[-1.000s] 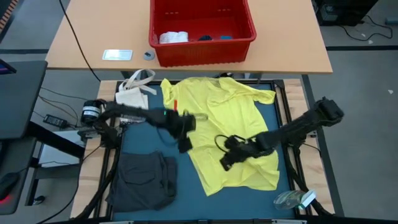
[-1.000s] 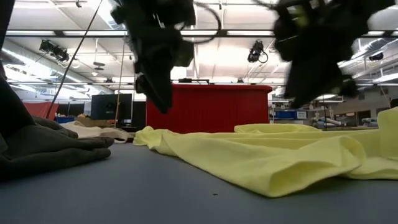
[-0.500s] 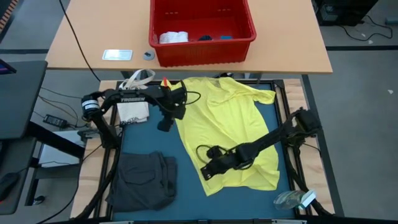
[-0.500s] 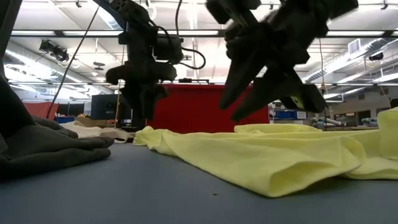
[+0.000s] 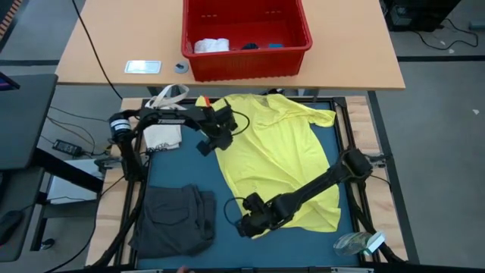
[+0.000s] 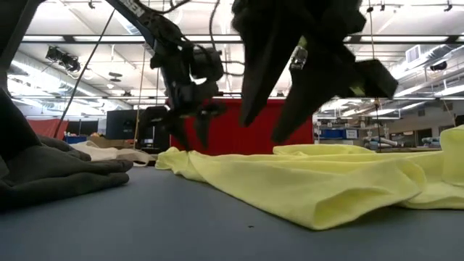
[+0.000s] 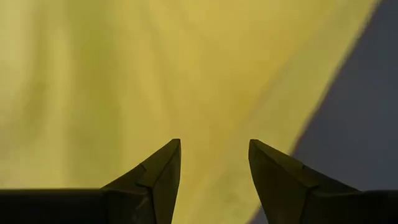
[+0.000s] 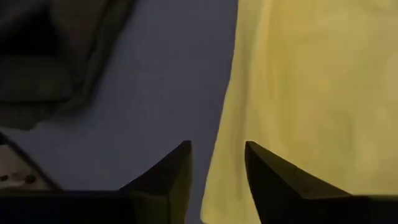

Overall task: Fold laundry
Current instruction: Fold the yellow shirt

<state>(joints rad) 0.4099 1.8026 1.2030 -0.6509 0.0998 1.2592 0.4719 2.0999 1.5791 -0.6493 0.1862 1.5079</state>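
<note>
The yellow T-shirt (image 5: 276, 163) lies spread on the blue mat (image 5: 174, 171). My left gripper (image 5: 206, 144) is open and stands over the shirt's left edge near its far end. In the left wrist view (image 7: 214, 152) its fingers sit above the yellow cloth (image 7: 93, 74). My right gripper (image 5: 244, 227) is open and stands over the shirt's near left corner. In the right wrist view (image 8: 217, 155) the shirt's edge (image 8: 230, 124) runs between its fingers. The dark grey garment (image 5: 174, 220) lies folded on the mat at the near left. White and blue pieces (image 5: 211, 45) lie in the red basket.
The red basket (image 5: 246, 64) stands on the wooden table beyond the mat. A small white bag with straps (image 5: 163, 125) lies at the mat's far left corner. A clear plastic object (image 5: 360, 243) lies at the near right. Bare mat shows between the shirt and the grey garment.
My left gripper has gone from the middle of the mat toward the far edge and down to the shirt's left edge. My right gripper has gone from over the shirt's middle toward the near and left edges, to the shirt's near left corner. The shirt has kept still.
</note>
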